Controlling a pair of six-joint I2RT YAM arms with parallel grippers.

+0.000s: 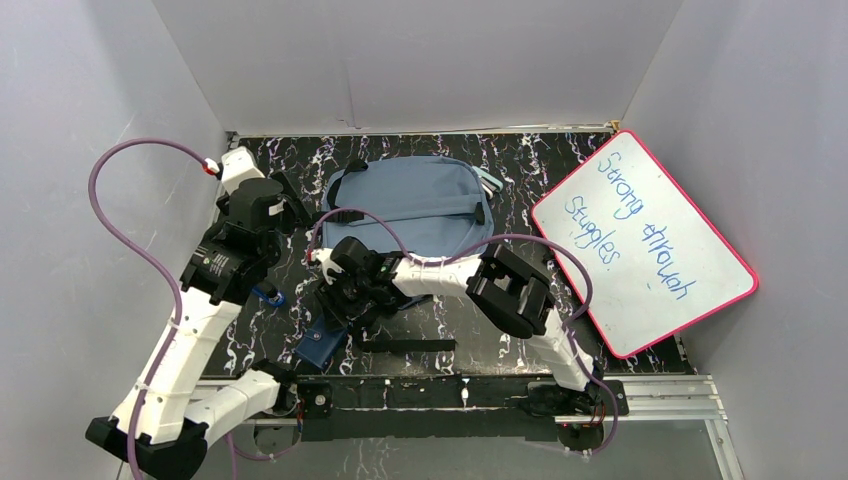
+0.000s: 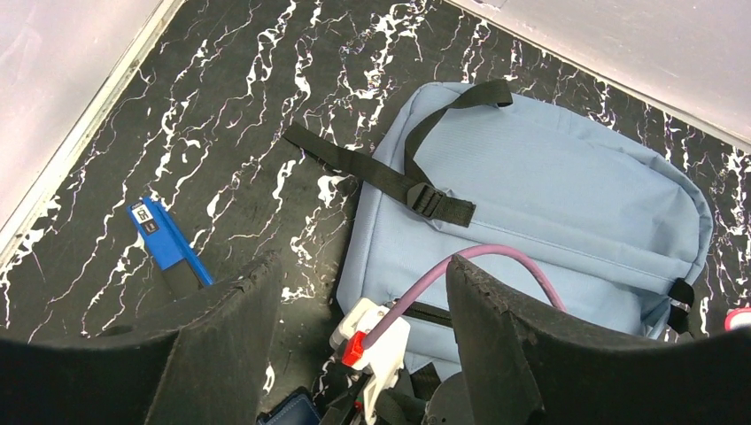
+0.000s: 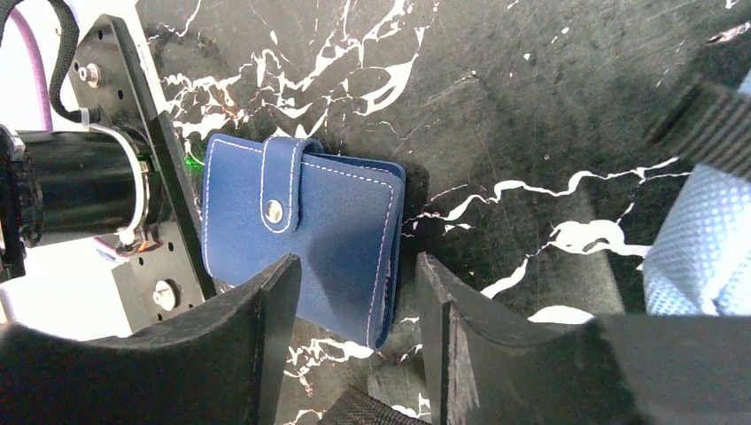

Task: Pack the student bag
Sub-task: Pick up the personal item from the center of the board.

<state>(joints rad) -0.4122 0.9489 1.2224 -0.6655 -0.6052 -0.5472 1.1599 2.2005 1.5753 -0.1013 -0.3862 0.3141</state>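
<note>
The slate-blue student bag (image 1: 415,205) lies flat at the back middle of the table, its zipper shut and its black straps spread; it also shows in the left wrist view (image 2: 540,195). A small dark-blue wallet (image 3: 301,235) with a snap flap lies at the near edge (image 1: 322,345). My right gripper (image 3: 356,266) is open and low over the wallet, whose right edge lies between the jaws, unclamped. It shows in the top view (image 1: 338,300) too. My left gripper (image 2: 361,266) is open and empty, held above the table left of the bag (image 1: 292,195).
A blue stapler lies on the table left of the bag (image 1: 268,296). A pink-framed whiteboard (image 1: 645,240) leans at the right. A loose black strap (image 1: 405,345) lies near the front edge. Grey walls enclose three sides.
</note>
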